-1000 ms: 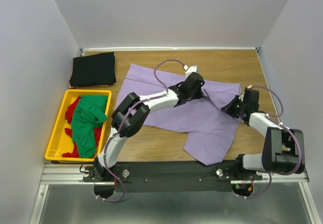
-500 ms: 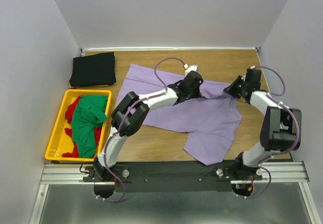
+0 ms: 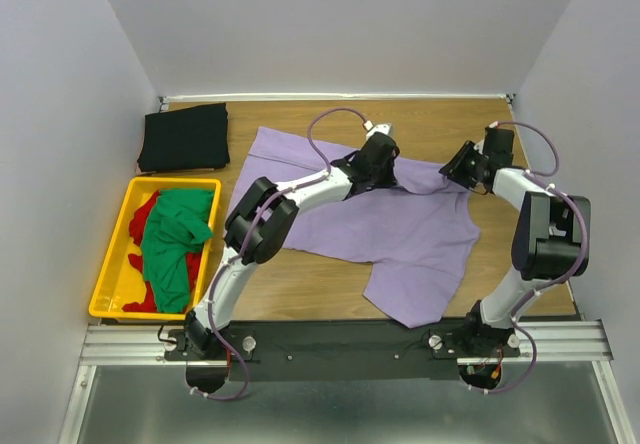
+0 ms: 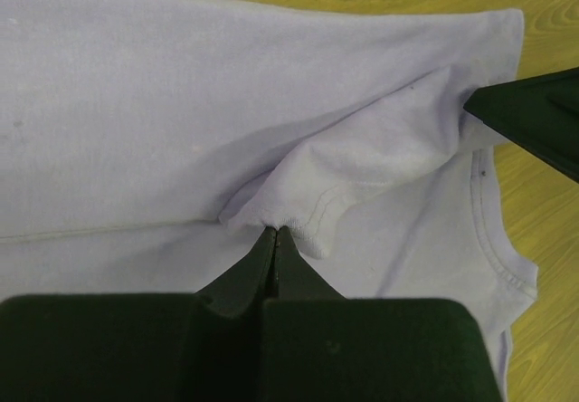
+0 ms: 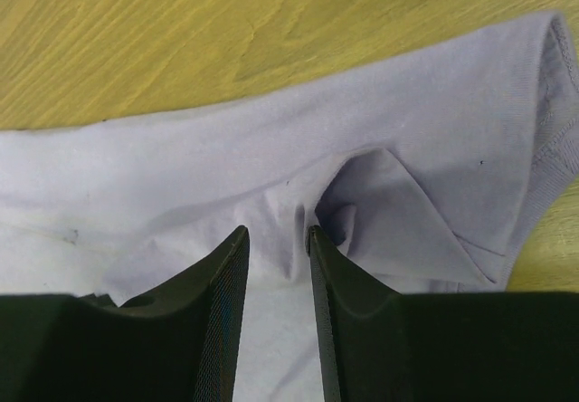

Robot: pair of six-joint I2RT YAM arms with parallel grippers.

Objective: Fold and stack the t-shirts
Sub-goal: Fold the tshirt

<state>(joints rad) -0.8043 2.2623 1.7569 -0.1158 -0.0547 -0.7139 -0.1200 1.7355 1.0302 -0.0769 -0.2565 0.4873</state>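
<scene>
The lavender t-shirt [image 3: 400,229] spread across the middle of the table is one plain colour, and its seam stitching matches. At the far left, the black t-shirt [image 3: 185,136] may carry a faint check, though the overhead view is too coarse to be sure. In the bright yellow crate [image 3: 112,282] on the left, the green t-shirt [image 3: 172,239] and the red t-shirt [image 3: 148,209] are both plain. The table [image 3: 300,284] is honey-brown wood with darker grain. The left gripper [image 4: 274,232] and the right gripper [image 5: 276,232] are black.
</scene>
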